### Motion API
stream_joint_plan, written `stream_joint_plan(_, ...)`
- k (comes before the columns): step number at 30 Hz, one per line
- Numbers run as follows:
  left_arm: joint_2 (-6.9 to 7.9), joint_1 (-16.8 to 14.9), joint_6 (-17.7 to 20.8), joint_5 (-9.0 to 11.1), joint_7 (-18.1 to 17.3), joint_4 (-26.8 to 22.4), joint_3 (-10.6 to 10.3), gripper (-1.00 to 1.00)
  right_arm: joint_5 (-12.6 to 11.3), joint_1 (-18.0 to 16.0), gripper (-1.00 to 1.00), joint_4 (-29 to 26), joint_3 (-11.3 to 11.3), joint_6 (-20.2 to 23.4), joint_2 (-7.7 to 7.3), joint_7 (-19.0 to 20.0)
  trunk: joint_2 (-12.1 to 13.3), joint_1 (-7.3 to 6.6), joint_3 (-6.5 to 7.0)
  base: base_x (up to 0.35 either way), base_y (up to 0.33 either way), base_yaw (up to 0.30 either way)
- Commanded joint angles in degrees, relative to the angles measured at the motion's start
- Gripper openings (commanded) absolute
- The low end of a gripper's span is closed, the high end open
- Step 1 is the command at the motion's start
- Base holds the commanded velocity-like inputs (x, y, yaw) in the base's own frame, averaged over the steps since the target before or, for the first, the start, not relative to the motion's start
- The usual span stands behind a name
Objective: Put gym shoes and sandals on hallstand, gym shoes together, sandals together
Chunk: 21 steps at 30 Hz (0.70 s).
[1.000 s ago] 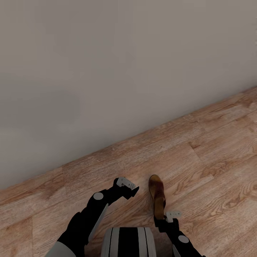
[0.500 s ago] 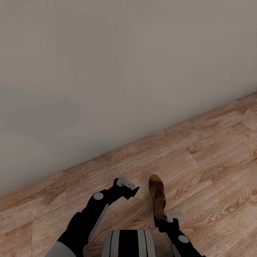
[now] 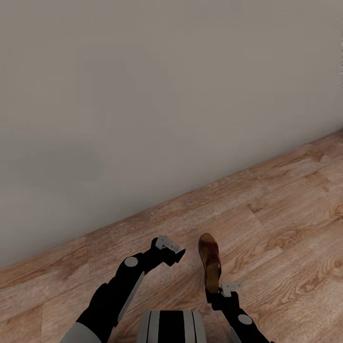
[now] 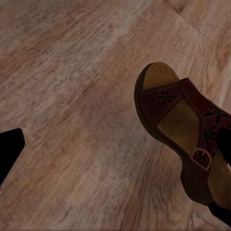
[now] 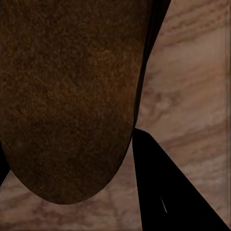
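Gripping one brown sandal (image 3: 209, 261) by its heel end in the right gripper (image 3: 220, 291), toe strap pointing forward and away from the fingers, sole facing down above the corridor floor (image 3: 286, 228). Seen from the right wrist as a broad dark brown insole (image 5: 67, 96) pressed close against the camera, with one black finger (image 5: 168, 187) alongside it and wood-grain planks beyond. Held clear of the floor, as far as can be judged from the head view, though contact cannot be ruled out.

Hanging just beside the sandal on its left, the left gripper (image 3: 174, 251), fingers spread and carrying nothing. Looking along those fingers: black fingertip (image 4: 9, 151) at one edge, the sandal (image 4: 185, 130) off to the other, showing tan insole, perforated strap and a small buckle near the heel; bare planks (image 4: 77, 96) between the fingers.

Facing a plain grey-beige wall (image 3: 143, 95) ahead of both grippers, meeting the floor along a slanting line. Showing between the two forearms, close to the body, a grey and black trunk segment (image 3: 171, 326).
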Motion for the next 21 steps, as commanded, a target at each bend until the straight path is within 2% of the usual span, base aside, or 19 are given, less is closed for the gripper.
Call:
stream_joint_plan(1,0.00,-0.01,0.31,-0.16,-0.26,-0.05,0.09,1.00,-0.22,0.01,-1.00,0.04,0.02,-0.14,-0.01,-0.04,0.00,-0.03,0.27,0.000,0.000,0.000)
stream_joint_plan(12,0.22,0.05,0.38,0.09,-0.26,0.10,1.57,1.00,-0.27,0.40,-1.00,0.01,-0.03,-0.16,-0.01,-0.06,0.15,-0.32,3.68,0.000,0.000,0.000)
stream_joint_plan(21,0.23,0.12,0.41,0.01,-0.26,0.12,1.69,1.00,-0.28,0.42,-1.00,0.42,0.00,-0.15,-0.01,-0.04,3.76,-2.29,6.13,0.000,0.000,0.000)
